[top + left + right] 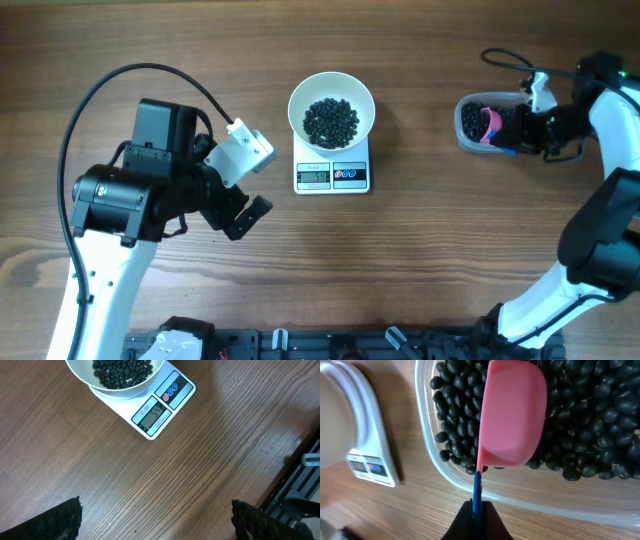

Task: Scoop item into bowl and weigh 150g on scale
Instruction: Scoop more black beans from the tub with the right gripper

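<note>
Beans (331, 121): in bowl (299, 98) on scale (333, 176); display (152, 415) legible from left wrist only. My left gripper (155, 525): released, empty. My right gripper (477, 510): clenched on scoop (512, 415) handle over tub (520, 495), clear at right wrist only

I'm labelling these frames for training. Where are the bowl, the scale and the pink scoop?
bowl (330, 85), overhead view, bare white inner wall near the far rim.
scale (314, 176), overhead view, on its grey display.
pink scoop (512, 415), right wrist view, middle of the pink cup.
</note>
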`<act>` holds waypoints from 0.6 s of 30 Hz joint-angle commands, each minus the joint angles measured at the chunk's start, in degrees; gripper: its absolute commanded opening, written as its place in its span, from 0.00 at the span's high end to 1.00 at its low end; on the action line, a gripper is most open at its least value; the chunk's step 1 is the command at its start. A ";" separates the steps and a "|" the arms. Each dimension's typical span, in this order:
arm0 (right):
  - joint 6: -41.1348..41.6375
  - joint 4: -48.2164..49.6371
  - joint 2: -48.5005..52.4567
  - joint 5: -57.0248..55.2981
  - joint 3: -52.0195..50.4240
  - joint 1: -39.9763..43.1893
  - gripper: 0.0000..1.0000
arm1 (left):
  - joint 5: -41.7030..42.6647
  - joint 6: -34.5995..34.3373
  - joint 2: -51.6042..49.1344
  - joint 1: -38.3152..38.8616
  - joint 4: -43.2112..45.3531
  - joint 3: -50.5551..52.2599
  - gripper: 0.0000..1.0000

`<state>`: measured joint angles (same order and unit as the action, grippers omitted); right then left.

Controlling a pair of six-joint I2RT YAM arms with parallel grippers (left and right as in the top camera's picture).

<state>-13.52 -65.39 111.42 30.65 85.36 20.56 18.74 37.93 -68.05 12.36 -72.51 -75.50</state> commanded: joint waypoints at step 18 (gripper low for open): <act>1.51 0.11 6.47 15.50 -0.59 12.02 0.96 | 0.07 1.07 0.00 -0.37 0.02 -0.68 0.00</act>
<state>-12.69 -66.00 116.71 44.16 84.86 30.00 18.72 37.93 -68.05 12.36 -72.49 -75.53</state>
